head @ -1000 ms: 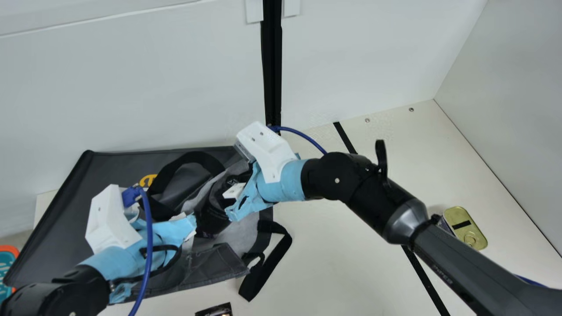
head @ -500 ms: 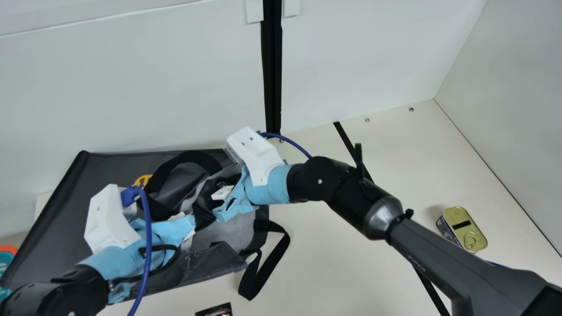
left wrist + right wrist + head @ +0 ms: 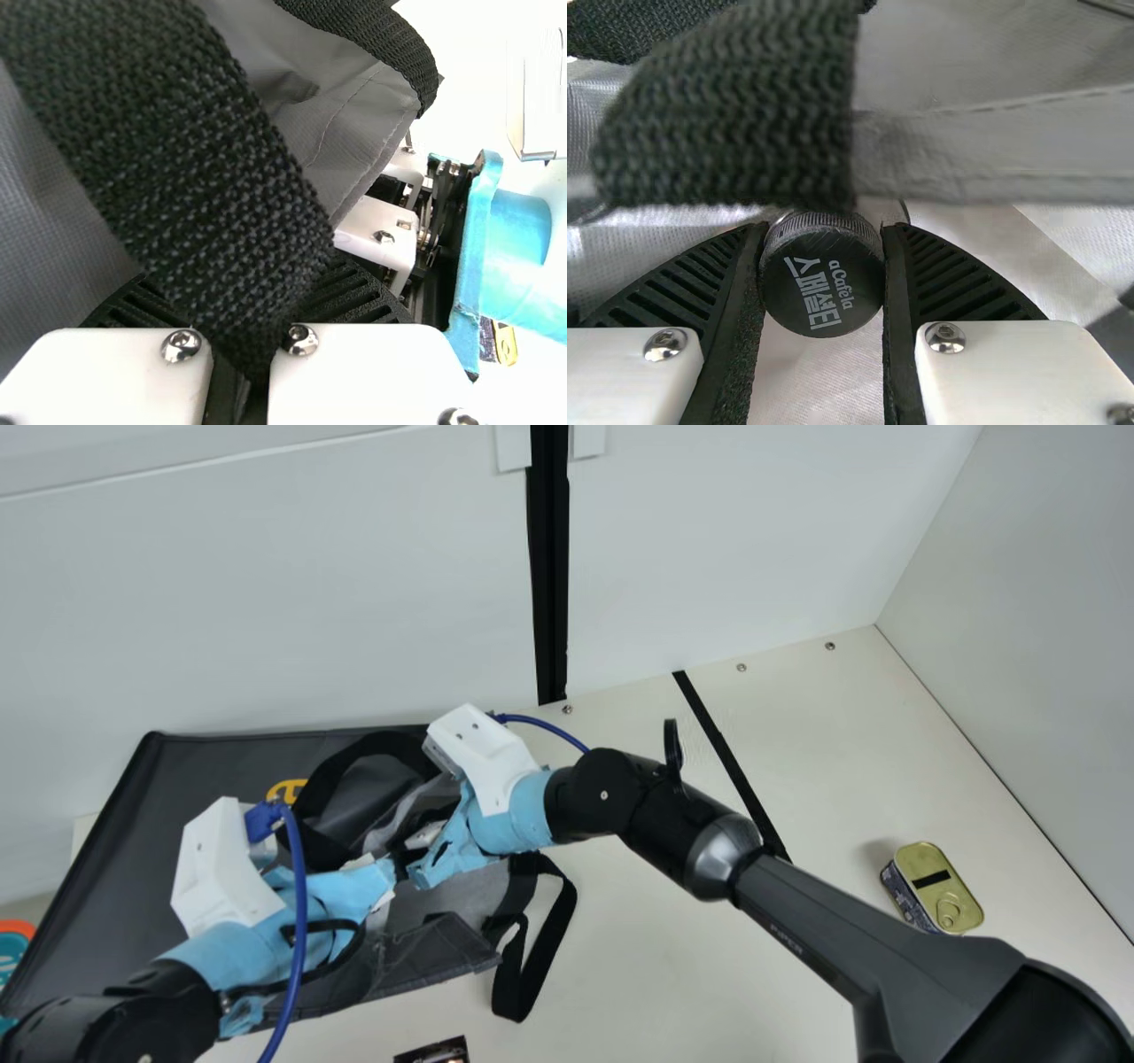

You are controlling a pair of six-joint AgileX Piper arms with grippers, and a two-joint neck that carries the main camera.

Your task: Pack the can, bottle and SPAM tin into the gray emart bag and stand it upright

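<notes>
Bottle (image 3: 822, 288), seen end-on by its black cap, is clamped between the two ribbed fingers of the right gripper (image 3: 454, 852), at the right part of the gray emart bag (image 3: 213, 775); how deep it sits inside, I cannot tell. Just to the left, the left gripper (image 3: 383, 881) is closed on a woven black strap (image 3: 177, 159), which runs down between its fingers. Around both grippers, the bag lies on its side across the left of the cream table (image 3: 647, 965), pale lining showing, and a strap loop (image 3: 524, 988) spills off its right side. At the near edge is a dark object (image 3: 434, 1051), partly cut off; at the far left, something orange and teal (image 3: 11, 950). Well apart on the right, the SPAM tin (image 3: 937, 881) has its gold pull-ring lid facing up.
</notes>
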